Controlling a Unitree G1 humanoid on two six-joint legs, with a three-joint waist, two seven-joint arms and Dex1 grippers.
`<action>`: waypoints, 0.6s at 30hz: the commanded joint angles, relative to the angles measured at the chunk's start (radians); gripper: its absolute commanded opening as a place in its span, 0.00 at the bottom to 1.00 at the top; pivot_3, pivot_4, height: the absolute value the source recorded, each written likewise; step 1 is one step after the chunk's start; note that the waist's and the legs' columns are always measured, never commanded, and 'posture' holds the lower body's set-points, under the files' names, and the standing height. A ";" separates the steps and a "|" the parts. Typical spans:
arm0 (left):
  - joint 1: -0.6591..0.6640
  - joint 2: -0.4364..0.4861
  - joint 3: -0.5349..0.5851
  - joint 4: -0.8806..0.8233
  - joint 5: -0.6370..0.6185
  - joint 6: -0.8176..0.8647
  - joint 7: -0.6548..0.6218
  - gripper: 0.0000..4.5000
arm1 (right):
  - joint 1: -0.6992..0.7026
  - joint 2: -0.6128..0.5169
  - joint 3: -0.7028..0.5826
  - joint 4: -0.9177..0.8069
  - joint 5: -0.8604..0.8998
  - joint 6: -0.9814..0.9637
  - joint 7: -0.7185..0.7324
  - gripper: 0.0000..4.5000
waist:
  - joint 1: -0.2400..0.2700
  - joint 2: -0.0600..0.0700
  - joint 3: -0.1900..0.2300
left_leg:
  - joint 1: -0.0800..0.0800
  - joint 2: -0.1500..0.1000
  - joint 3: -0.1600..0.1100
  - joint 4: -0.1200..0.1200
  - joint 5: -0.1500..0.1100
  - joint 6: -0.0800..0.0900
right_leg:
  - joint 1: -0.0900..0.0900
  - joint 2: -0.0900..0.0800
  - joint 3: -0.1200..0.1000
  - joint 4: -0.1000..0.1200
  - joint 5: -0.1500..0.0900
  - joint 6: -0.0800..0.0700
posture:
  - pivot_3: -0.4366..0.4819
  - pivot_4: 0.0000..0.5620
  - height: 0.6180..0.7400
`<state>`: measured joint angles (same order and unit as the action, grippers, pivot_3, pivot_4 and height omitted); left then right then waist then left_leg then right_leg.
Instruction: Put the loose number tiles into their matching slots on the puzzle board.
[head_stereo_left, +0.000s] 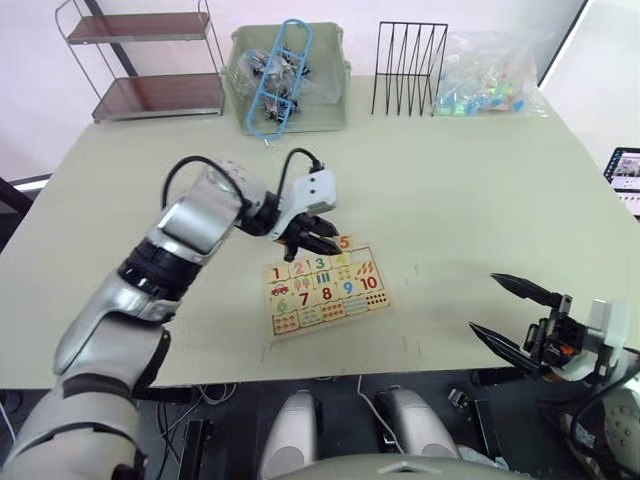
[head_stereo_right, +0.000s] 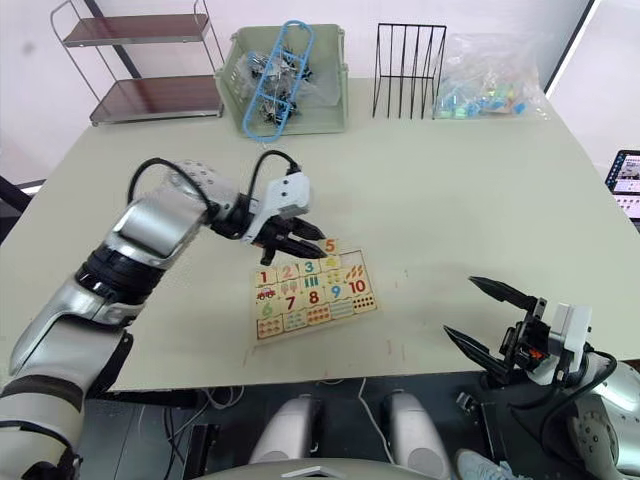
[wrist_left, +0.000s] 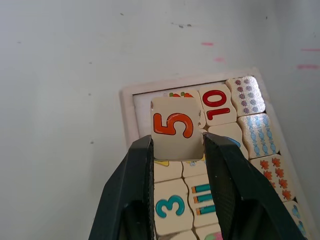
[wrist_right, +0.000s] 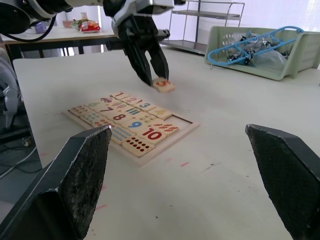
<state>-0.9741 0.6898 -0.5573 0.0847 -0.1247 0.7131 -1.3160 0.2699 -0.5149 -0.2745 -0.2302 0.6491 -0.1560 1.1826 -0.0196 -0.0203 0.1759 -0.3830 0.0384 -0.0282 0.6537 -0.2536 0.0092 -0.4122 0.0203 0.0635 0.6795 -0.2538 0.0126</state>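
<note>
**One tile in my left gripper, above the board**

I see one small square wood tile with an orange 5 (wrist_left: 173, 127). My left gripper (wrist_left: 175, 150) pinches it between two black fingers, just over the far corner of the puzzle board (head_stereo_left: 326, 290). The board is one flat wood tray with a raised rim, lying on the pale smooth table (head_stereo_left: 480, 200). Tiles 1, 2 and 3 sit in its top row. My right gripper (head_stereo_left: 510, 310) hangs wide open, holding nothing, well apart from the board.
</note>
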 joint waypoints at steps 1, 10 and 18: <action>-0.046 -0.010 -0.037 0.025 0.059 0.013 -0.015 0.22 | 0.015 0.004 -0.010 -0.052 0.008 -0.008 -0.017 1.00 | -0.001 0.000 0.000 | 0.000 0.000 0.000 0.000 0.000 0.000 | 0.000 0.000 0.000 0.000 0.000 0.000 | 0.48 0.27 1.00; -0.140 -0.126 -0.106 0.151 0.149 0.067 -0.011 0.22 | 0.061 0.025 -0.012 -0.090 -0.005 -0.026 -0.058 1.00 | 0.001 0.000 0.000 | -0.001 -0.001 -0.001 0.000 0.000 0.000 | 0.000 0.000 0.001 0.000 0.000 0.000 | 0.48 0.27 1.00; -0.183 -0.211 -0.130 0.220 0.199 0.091 -0.011 0.22 | 0.092 0.043 -0.006 -0.117 -0.016 -0.040 -0.085 1.00 | 0.002 0.000 0.000 | -0.001 -0.001 -0.001 0.000 0.000 0.000 | 0.000 0.000 0.001 0.000 0.000 0.001 | 0.48 0.27 1.00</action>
<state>-1.1245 0.4941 -0.6835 0.3067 0.0602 0.8005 -1.3259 0.3542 -0.4756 -0.2724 -0.3068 0.6299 -0.1766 1.1047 -0.0172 -0.0203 0.1759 -0.3838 0.0375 -0.0293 0.6542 -0.2536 0.0093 -0.4121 0.0208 0.0643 0.6798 -0.2542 0.0133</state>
